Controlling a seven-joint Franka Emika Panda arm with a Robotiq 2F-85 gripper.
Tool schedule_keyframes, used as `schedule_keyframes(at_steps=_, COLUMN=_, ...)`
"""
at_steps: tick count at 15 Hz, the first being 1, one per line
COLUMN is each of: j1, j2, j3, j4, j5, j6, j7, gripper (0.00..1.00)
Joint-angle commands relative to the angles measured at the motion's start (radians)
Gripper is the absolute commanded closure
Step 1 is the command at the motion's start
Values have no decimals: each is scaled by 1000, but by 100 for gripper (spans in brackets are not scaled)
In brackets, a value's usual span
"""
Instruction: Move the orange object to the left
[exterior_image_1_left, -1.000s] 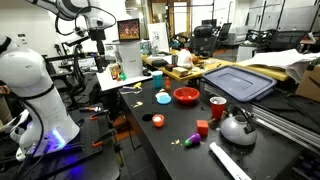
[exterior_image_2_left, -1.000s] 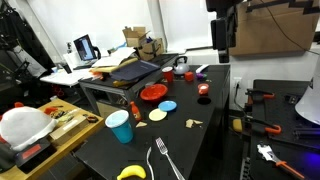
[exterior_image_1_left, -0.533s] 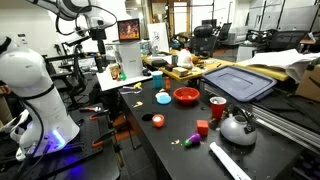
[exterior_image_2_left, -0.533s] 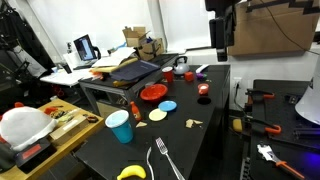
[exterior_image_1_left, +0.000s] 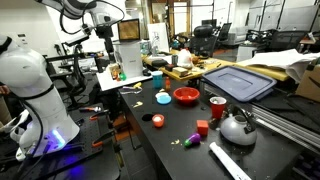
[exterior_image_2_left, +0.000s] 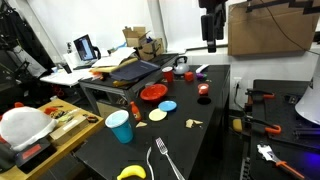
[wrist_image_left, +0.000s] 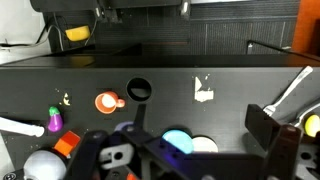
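Observation:
The orange object is a small red-orange block on the dark table, between the grey kettle and a small purple piece. It also shows in the wrist view, at the lower left next to the purple piece. My gripper hangs high above the far end of the table, well away from the block. It shows at the top of an exterior view. In the wrist view its fingers are spread apart and hold nothing.
A round orange piece with a pale centre, a blue disc, a red bowl and a red cup lie around the block. A white utensil lies near the table's edge. A blue cup, fork and banana sit at the other end.
My gripper has shifted slightly sideways. Nothing on the table has moved.

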Motion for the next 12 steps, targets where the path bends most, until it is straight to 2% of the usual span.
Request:
schedule_keyframes(at_steps=1, j1=-39, j2=27, j3=-50, j4=2, j5=-56, j6=57, j7=-70, gripper=0)
schedule_keyframes(at_steps=12, j1=-130, j2=154, j3=-169, j4=18, j5=-154, j6=276, j7=-186, gripper=0)
